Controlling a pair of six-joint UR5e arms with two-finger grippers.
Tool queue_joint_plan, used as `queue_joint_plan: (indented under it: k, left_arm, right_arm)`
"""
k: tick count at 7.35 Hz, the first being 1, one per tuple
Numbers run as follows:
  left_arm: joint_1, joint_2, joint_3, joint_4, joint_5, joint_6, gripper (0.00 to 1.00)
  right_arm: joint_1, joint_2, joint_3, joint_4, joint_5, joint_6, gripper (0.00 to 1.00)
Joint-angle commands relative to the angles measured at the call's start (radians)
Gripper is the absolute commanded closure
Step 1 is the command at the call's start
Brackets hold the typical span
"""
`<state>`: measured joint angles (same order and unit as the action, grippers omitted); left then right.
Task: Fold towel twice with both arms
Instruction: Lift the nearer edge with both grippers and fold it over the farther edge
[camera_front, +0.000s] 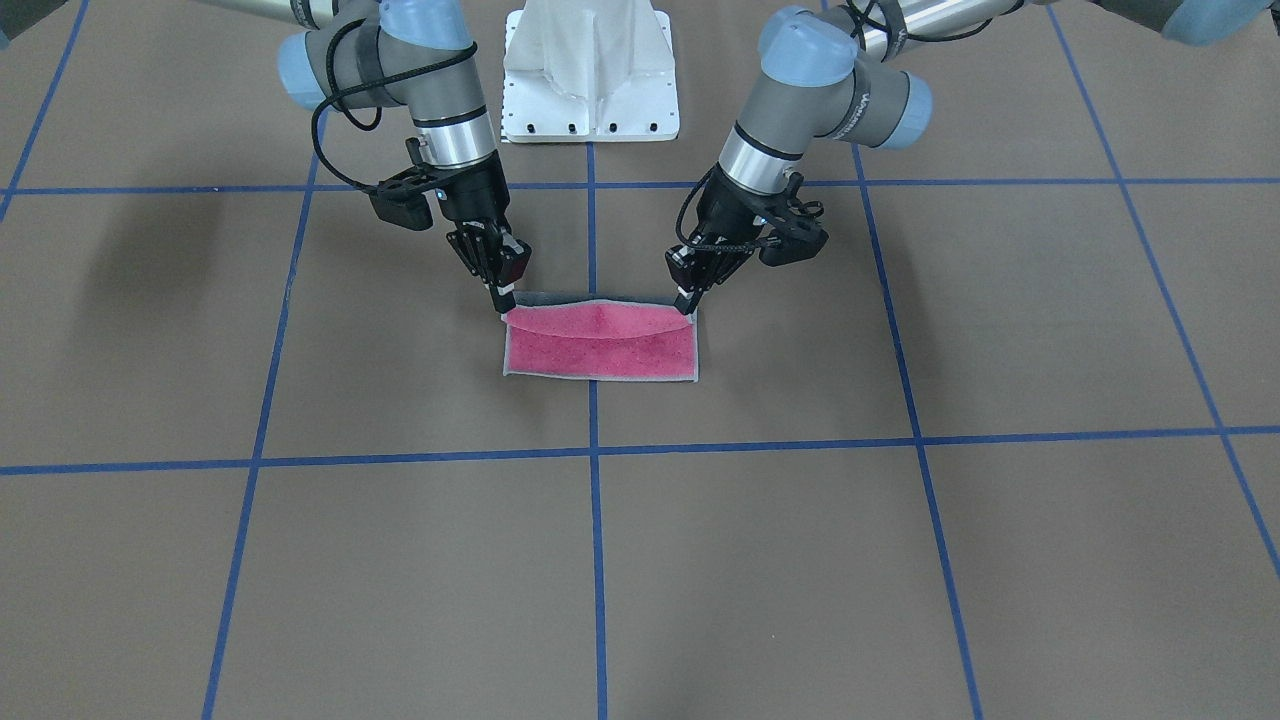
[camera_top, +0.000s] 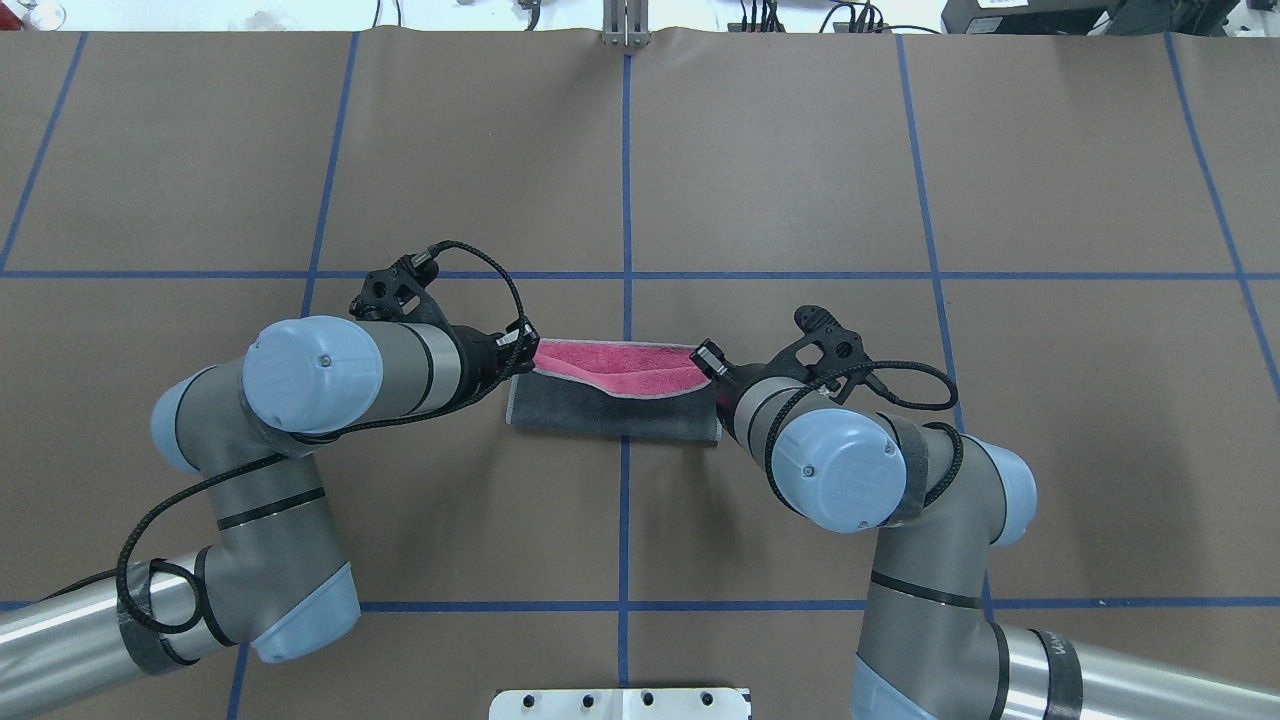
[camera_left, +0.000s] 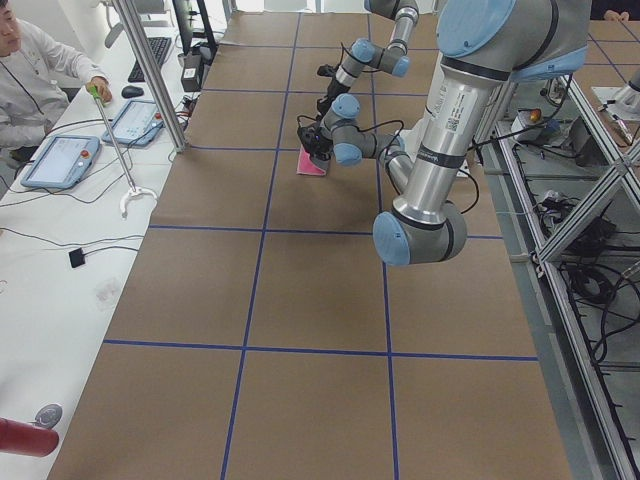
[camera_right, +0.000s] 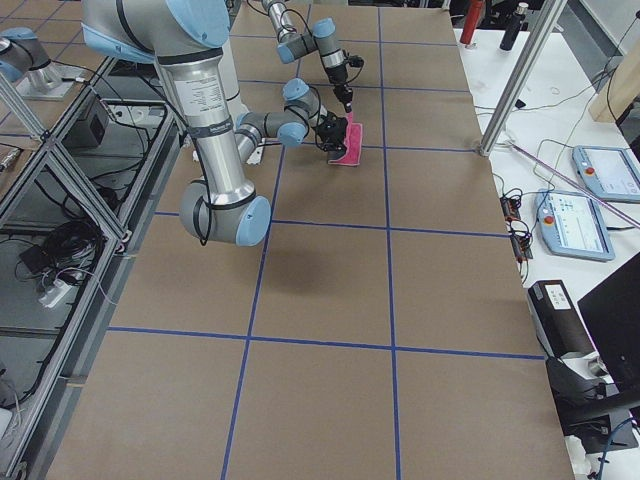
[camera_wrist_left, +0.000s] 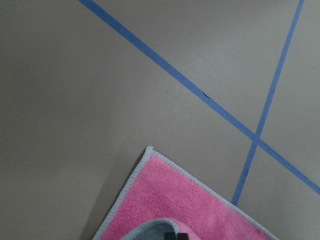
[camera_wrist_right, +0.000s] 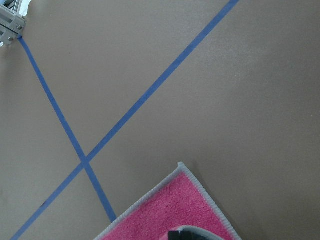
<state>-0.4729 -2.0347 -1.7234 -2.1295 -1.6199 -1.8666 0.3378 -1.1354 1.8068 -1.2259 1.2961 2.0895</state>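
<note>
1. Risk of a skewed first fold, from a slipping corner or unequal arm travel.
2. Small square terry towel (camera_front: 600, 350), pink over dark grey, centre frame on brown bench (camera_front: 900, 560), upper edge raised.
3. Black left end effector (camera_front: 687, 300) and right end effector (camera_front: 503, 298) clenched on its raised corners, tilted steeply downward.

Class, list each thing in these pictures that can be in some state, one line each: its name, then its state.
towel: half folded, not yet flat; the edge nearest the robot is lifted over the pink face, with the dark grey side outward.
left gripper: shut on one lifted corner of the towel.
right gripper: shut on the other lifted corner.
</note>
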Motion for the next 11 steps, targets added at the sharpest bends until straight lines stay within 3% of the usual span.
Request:
queue_joint_plan:
  k: [1,3,5,6,8,10,11]
  left_arm:
    - [-0.009,-0.009,0.03,-0.003,0.0,0.003,1.0]
    - [-0.012,-0.009,0.041,-0.004,0.0,0.021,1.0]
    - [-0.015,-0.01,0.053,-0.001,0.0,0.111,0.1]
    - [-0.016,-0.013,0.053,-0.001,0.0,0.138,0.0]
    - [-0.046,-0.013,0.051,-0.003,-0.006,0.15,0.0]
    - [-0.044,-0.007,0.05,-0.015,-0.07,0.165,0.0]
    - [-0.044,-0.001,0.044,-0.021,-0.069,0.173,0.0]
  right_arm:
    - [0.001,0.0,-0.012,0.0,0.0,0.0,1.0]
    - [0.003,0.006,-0.02,0.0,0.0,0.0,1.0]
    - [0.03,0.041,-0.053,-0.003,0.021,-0.111,0.01]
    - [0.061,0.052,-0.058,-0.004,0.061,-0.118,0.0]
    - [0.127,0.062,-0.058,-0.007,0.167,-0.182,0.0]
    - [0.188,0.054,-0.057,-0.01,0.256,-0.309,0.0]
    - [0.249,0.045,-0.057,-0.009,0.358,-0.404,0.0]
